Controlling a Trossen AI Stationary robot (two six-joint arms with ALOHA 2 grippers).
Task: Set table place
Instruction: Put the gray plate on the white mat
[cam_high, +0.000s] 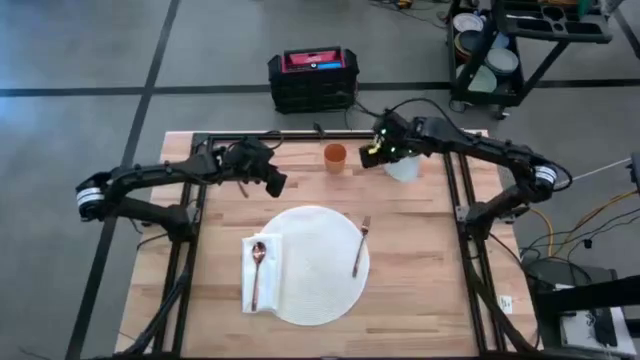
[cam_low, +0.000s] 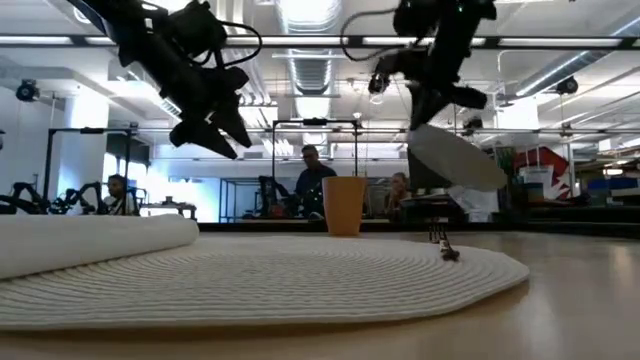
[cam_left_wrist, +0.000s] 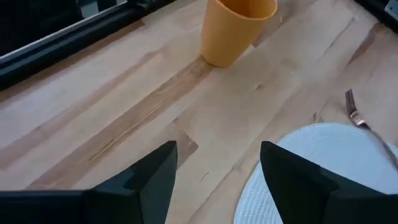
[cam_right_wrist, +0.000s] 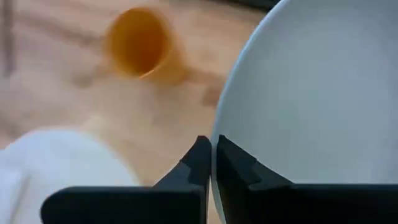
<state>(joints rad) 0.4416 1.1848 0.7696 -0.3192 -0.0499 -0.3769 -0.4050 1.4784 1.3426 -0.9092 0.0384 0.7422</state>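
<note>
The round white mat lies on the wood table. A white napkin with a copper spoon rests on the mat's left part, and a copper fork lies on its right part. An orange cup stands upright beyond the mat. My right gripper is shut on a pale grey-green plate, just right of the cup and above the table. My left gripper hovers open above bare wood, left of the cup and beyond the mat, holding nothing. My right gripper pinches the plate's rim between its two fingers, one finger on each face. The plate hangs tilted below the fingers, lifted clear of the table.
The black frame rail runs along the table's far edge, behind the cup. Bare wood shows on the table right of the mat and near the front edge. On the floor beyond the table stand a black crate and a cart with dishes.
</note>
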